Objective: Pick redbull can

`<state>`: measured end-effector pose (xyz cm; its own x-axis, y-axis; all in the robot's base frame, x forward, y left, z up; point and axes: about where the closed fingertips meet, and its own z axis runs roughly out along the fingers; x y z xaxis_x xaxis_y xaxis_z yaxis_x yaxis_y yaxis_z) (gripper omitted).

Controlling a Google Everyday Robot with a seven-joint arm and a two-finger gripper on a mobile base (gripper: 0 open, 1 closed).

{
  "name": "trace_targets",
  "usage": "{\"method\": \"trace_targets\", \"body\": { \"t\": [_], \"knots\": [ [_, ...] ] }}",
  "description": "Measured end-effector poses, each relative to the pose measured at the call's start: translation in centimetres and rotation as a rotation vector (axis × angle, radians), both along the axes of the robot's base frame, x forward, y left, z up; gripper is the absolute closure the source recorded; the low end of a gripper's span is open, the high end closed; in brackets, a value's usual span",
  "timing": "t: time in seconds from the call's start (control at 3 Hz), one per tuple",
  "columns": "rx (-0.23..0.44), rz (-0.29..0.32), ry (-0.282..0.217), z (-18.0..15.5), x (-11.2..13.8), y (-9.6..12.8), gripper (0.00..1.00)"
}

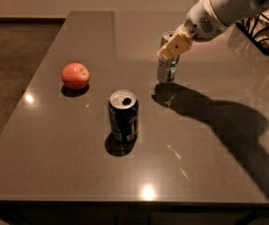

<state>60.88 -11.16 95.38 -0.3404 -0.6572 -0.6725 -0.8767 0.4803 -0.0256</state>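
The redbull can (166, 68) is a slim silver can with blue patches, at the back middle of the dark table (54, 163). My gripper (172, 47) comes in from the upper right on a white arm. Its tan fingers (175, 45) are closed around the can's upper part and hide most of its top. The can stands upright, with its base at or just above the table and its shadow directly below and to the right.
A shorter, wider dark blue can (123, 115) with an open top stands in the front middle. A red apple (75, 75) lies to the left. A black wire basket (263, 29) sits at the far right edge.
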Motion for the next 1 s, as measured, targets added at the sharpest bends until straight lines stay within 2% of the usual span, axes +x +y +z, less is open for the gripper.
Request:
{"method": "trace_targets", "body": {
  "t": [0.33,0.67,1.0],
  "knots": [
    [0.025,0.048,-0.014,3.0,-1.1,0.4,1.00],
    [0.048,0.095,-0.036,5.9,-2.0,1.1,1.00],
    [0.048,0.095,-0.036,5.9,-2.0,1.1,1.00]
  ]
}}
